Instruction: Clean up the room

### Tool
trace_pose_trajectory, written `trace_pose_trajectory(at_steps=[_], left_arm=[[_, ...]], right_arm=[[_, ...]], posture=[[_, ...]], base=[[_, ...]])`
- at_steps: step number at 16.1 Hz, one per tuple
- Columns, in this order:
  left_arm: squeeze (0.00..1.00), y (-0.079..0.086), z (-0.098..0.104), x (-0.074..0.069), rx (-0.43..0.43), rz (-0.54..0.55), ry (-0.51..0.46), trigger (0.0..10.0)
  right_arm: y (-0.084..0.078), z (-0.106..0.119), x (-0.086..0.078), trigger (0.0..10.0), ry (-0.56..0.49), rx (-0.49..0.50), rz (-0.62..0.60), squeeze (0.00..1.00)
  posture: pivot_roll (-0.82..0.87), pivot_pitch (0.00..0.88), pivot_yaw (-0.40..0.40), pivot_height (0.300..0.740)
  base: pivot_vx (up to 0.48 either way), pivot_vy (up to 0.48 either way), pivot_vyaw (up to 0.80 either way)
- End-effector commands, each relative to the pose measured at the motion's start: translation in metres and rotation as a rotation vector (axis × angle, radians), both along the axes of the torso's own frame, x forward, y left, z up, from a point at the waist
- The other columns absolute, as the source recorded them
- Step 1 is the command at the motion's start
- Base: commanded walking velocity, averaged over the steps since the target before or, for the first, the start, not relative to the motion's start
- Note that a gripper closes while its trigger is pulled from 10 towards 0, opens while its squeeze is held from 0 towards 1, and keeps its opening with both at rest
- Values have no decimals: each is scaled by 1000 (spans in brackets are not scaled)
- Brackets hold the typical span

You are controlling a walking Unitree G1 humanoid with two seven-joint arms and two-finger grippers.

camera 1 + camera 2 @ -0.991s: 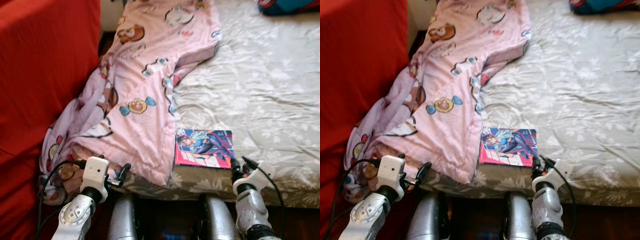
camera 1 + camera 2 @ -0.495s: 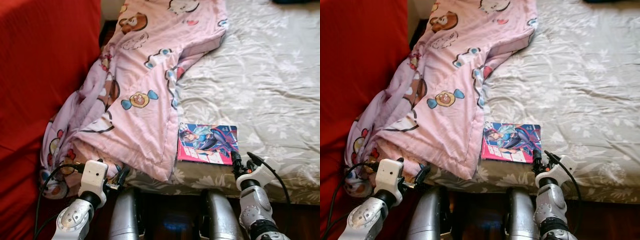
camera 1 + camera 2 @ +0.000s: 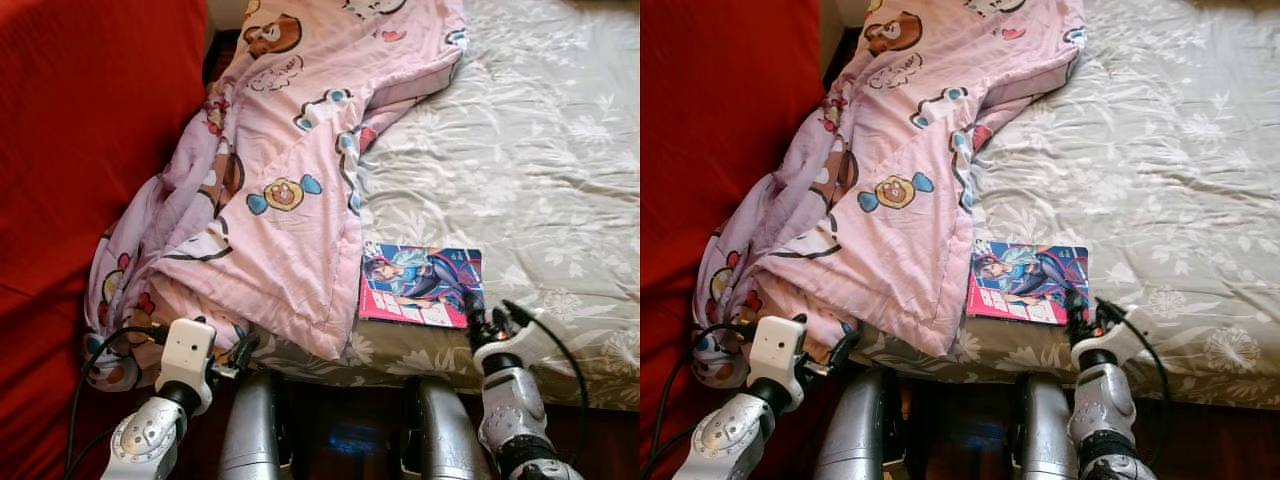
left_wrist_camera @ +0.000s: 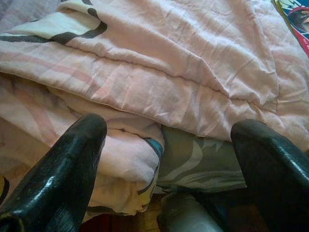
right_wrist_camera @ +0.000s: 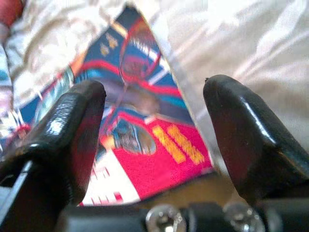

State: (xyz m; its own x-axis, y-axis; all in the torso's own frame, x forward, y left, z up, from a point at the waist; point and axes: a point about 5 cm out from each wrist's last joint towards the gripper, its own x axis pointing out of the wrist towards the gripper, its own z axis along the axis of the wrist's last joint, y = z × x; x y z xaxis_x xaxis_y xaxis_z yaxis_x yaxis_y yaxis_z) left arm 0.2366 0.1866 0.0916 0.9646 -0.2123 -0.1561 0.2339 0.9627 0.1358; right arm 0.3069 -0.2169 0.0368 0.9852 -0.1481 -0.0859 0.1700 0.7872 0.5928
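Left eye view: on the bed (image 3: 560, 140), near its front edge, a comic (image 3: 422, 286) lying flat on the grey flowered sheet. Just beside its left edge, a pink blanket (image 3: 290, 170) with cartoon prints, spread up the bed and hanging over the front corner, against a red sofa (image 3: 80, 140). Right gripper (image 3: 487, 322) low at the front edge, just at the comic's near right corner. Left gripper (image 3: 243, 352) low at the hanging blanket corner.

Right eye view: same scene; comic again between blanket and right gripper.

Left wrist view: two black fingers (image 4: 63, 164) wide apart, holding nothing; between them folded blanket and a bit of sheet beneath.

Right wrist view: fingers (image 5: 72, 130) spread wide, empty; comic close in front of them on the sheet, partly between the tips, touching or not cannot tell.
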Motion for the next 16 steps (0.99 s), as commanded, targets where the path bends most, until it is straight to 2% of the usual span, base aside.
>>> trace_pose_trajectory(at_steps=[1, 3, 6, 10, 16], left_arm=[[0, 5, -6, -7, 20, 9, 35, 10000], [0, 5, -5, -8, 22, 9, 37, 10000], [0, 9, -4, -9, 29, 14, 39, 10000], [0, 9, -4, -10, 33, 11, 41, 10000], [0, 7, -4, -10, 33, 6, 40, 10000]], right_arm=[[1, -6, -5, 10000, 8, 20, -11, 0], [1, -11, -8, 10000, 30, 41, -15, 0], [0, -20, -14, 10000, 43, 159, -30, 0], [0, -25, -18, 10000, 33, 265, -8, 0], [-2, -24, -17, 10000, 6, 304, 23, 0]], posture=[[144, 305, 91, 582], [150, 306, 93, 582], [160, 308, 93, 582], [165, 307, 97, 582], [162, 309, 99, 582]], base=[[0, 0, 0], [0, 0, 0], [0, 0, 0], [0, 0, 0], [0, 0, 0]])
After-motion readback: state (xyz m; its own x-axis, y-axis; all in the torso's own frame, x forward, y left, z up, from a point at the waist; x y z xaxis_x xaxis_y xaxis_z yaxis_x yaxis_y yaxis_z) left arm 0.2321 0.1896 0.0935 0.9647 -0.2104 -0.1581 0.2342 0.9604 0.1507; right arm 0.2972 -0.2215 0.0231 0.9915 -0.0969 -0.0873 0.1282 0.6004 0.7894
